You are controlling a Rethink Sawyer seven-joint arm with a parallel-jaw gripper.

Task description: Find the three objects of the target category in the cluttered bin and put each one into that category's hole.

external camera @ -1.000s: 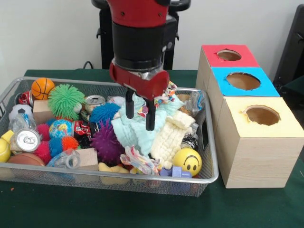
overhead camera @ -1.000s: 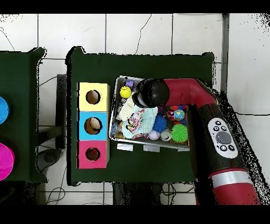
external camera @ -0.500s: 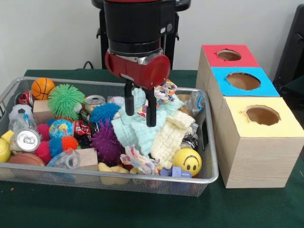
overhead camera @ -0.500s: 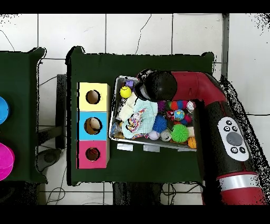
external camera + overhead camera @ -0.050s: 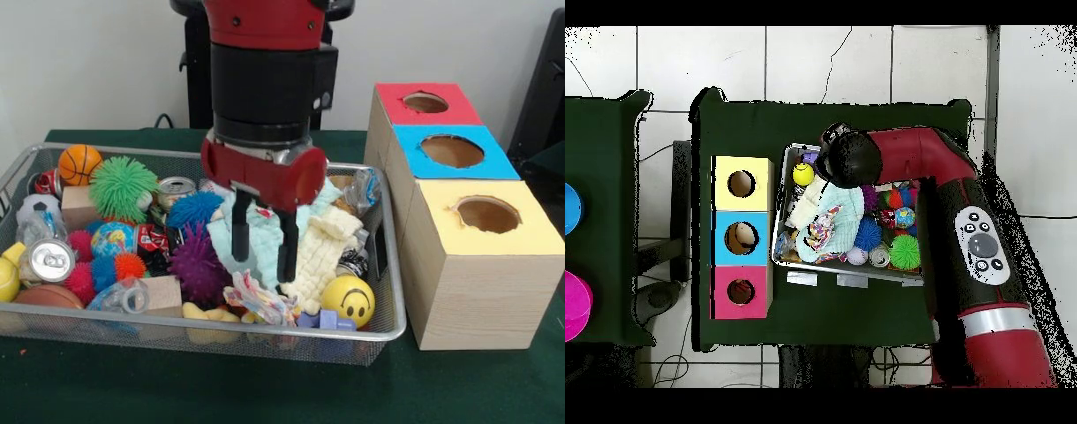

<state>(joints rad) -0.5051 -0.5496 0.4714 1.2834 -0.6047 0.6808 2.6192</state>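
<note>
I have the gripper (image 5: pixel 262 246) low over the middle of the wire bin (image 5: pixel 388 291), its two black fingers (image 5: pixel 287 252) spread apart and empty, pointing down into the pile of cloths. The mint cloth (image 5: pixel 258 231) shows between the fingers and the cream knitted cloth (image 5: pixel 320 252) lies just to the right of them, draped toward the yellow smiley ball (image 5: pixel 348 300).

I judge the cloths to be the category in hand, though the pictures do not confirm it.

My main worry is the overlap: the two cloths lie against each other, and a knotted patterned rag (image 5: pixel 258 299) sits just below the fingertips near the front rim. Closing here could catch two pieces at once, or only a thin fold that slips out on the lift. The purple spiky ball (image 5: pixel 196 265) touches the mint cloth on the left and could be dragged up with it.

The three boxes stand at the right of the frame on the green tabletop (image 5: pixel 265 389); the yellow hole (image 5: pixel 487 213) is nearest, the blue hole (image 5: pixel 452 150) and red hole (image 5: pixel 425 102) behind. A trailing cloth could snag the bin's rim on the way across.
</note>
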